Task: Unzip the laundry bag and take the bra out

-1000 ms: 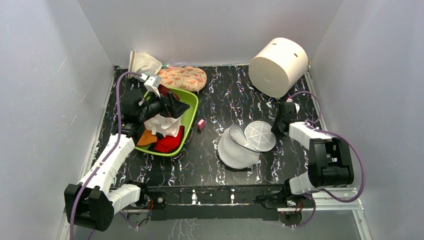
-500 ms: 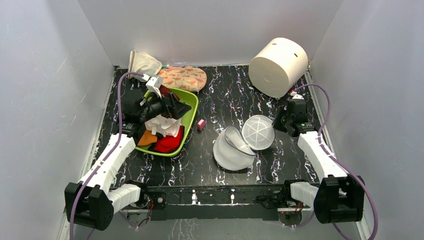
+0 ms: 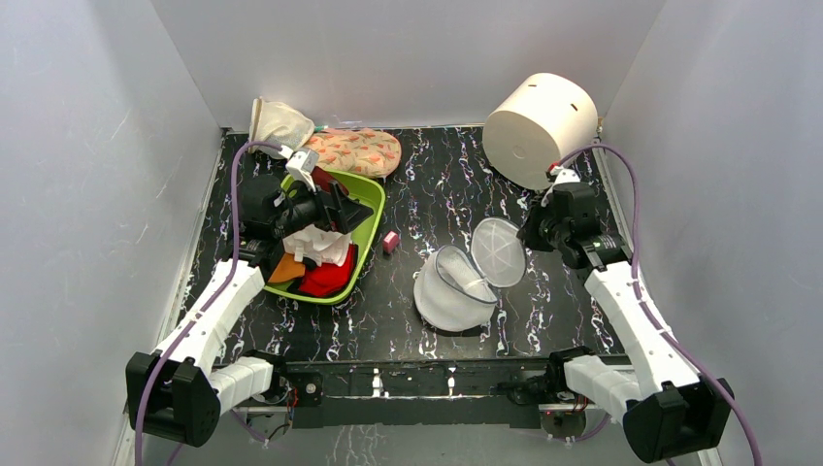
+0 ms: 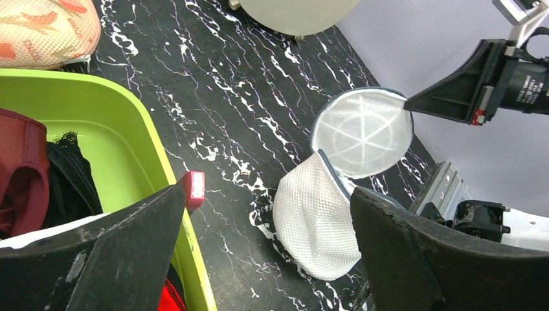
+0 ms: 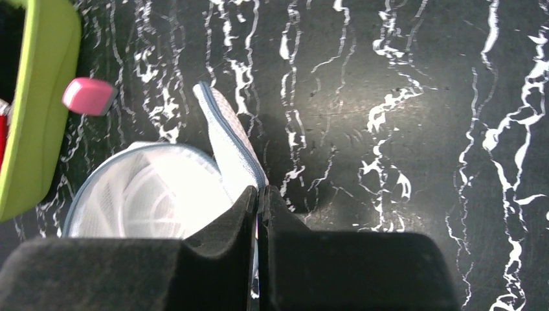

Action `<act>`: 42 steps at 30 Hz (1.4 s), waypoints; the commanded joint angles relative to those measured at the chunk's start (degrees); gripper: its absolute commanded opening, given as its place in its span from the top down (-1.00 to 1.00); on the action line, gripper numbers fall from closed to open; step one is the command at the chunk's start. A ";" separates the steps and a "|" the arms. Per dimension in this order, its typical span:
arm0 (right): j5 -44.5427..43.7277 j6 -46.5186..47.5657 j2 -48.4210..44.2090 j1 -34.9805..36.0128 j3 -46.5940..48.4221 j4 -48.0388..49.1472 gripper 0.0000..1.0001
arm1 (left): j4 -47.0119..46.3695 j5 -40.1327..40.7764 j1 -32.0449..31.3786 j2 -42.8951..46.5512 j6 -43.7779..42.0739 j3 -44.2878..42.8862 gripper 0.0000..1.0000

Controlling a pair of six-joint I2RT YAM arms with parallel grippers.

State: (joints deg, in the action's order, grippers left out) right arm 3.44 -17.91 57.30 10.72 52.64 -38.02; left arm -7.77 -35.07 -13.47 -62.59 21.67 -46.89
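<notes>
On the counter (image 3: pixel 437 184), right of middle, the right hand (image 3: pixel 531 235) is clenched on the rim of the laundry bag's (image 3: pixel 448 294) unzipped lid flap (image 3: pixel 498 250), propping it up. The left hand (image 3: pixel 338 212) hangs spread wide over a green tub (image 3: pixel 375 223), gripping nothing.
</notes>
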 commanded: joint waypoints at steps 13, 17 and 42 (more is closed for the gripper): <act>1.79 -3.74 -3.77 14.89 0.81 -2.32 1.00 | -2.56 -0.71 -0.71 -0.58 -0.18 0.39 -0.97; 1.79 -5.70 -3.91 19.37 -0.58 -2.35 1.00 | -2.47 -0.47 -0.69 -0.61 -0.31 0.35 -0.97; 8.69 -20.78 7.88 33.86 -13.16 26.08 1.00 | -1.63 0.48 -1.10 -1.35 -1.02 0.25 -0.97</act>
State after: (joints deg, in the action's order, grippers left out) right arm 11.44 -36.45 63.53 43.72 39.83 -21.32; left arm -8.54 -34.52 -14.13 -64.29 21.63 -46.81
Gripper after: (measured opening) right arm 0.010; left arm 0.983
